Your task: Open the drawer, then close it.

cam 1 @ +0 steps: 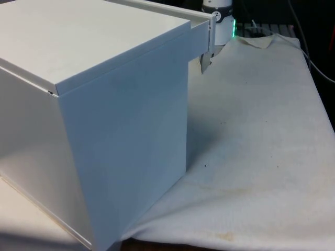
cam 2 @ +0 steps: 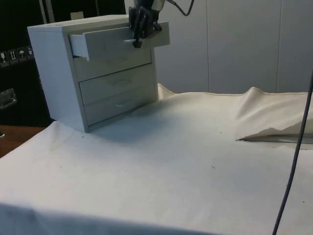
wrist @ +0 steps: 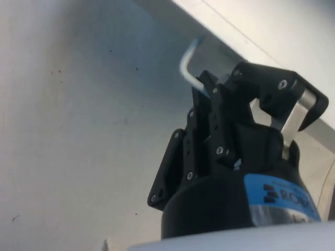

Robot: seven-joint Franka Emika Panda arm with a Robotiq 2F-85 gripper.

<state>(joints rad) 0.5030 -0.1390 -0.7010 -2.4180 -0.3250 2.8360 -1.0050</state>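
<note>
Chest: one white chest of drawers [cam 2: 93, 73] is stood at the far left of the desk [cam 2: 186, 161] in the side view, its back and side turned to the front view.
Drawer count: four drawer fronts are counted in the side view; one top drawer [cam 2: 117, 43] is pulled partly out, three lower ones sit flush.
Handle count: one bent metal handle [wrist: 189, 63] is seen at the gripper; faint handles are made out on the two lowest fronts.
Gripper: one black gripper [cam 2: 142, 29] is held at the top drawer's front, fingers [wrist: 209, 112] brought together around the handle.
Reason for hold: the handle is judged to be gripped so the drawer can be drawn and pushed along its runners.
Task stage: opening is judged largely done; closing is not yet done.
Cloth: one white cloth is spread over the desk, rumpled at the right of the side view.
</note>
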